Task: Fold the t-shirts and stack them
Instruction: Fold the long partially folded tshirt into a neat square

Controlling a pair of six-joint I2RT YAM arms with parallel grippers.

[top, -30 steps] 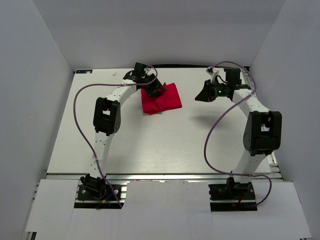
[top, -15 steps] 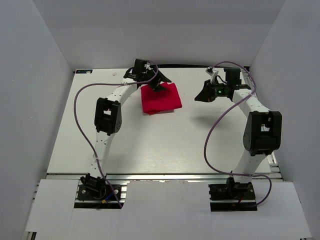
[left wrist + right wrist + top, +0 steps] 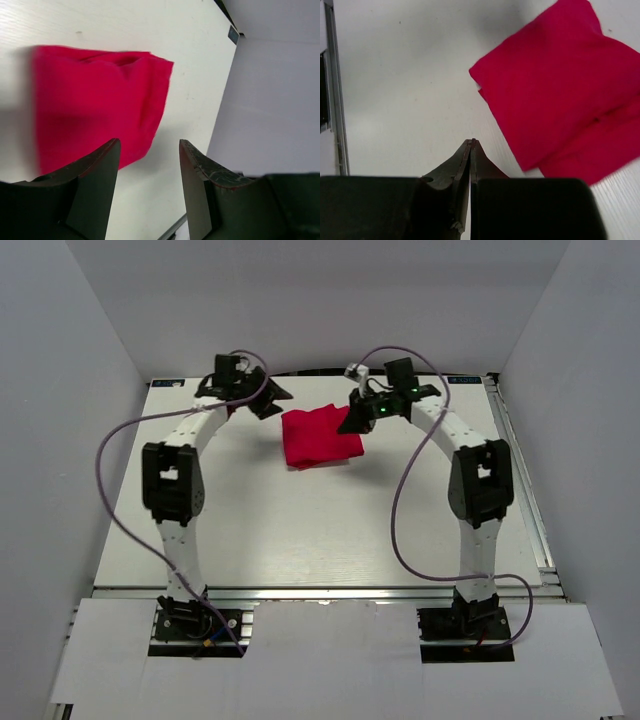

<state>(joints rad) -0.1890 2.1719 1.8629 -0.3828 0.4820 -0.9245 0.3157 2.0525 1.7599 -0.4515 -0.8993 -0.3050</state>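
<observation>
The red t-shirt [image 3: 320, 437] lies folded into a small square at the back middle of the white table. It also shows in the left wrist view [image 3: 90, 100] and in the right wrist view [image 3: 560, 100]. My left gripper [image 3: 270, 400] is open and empty, raised to the left of the shirt; in its wrist view [image 3: 149, 145] the jaws stand apart. My right gripper [image 3: 350, 423] is shut and empty, at the shirt's back right corner; in its wrist view [image 3: 472, 142] the fingers meet just off the cloth's edge.
White walls enclose the table on three sides. A metal rail [image 3: 335, 90] runs along the table's edge in the right wrist view. Purple cables loop over both arms.
My left gripper has let go of the shirt and pulled back to the left. My right arm has swung left from the table's right side to the shirt's edge.
</observation>
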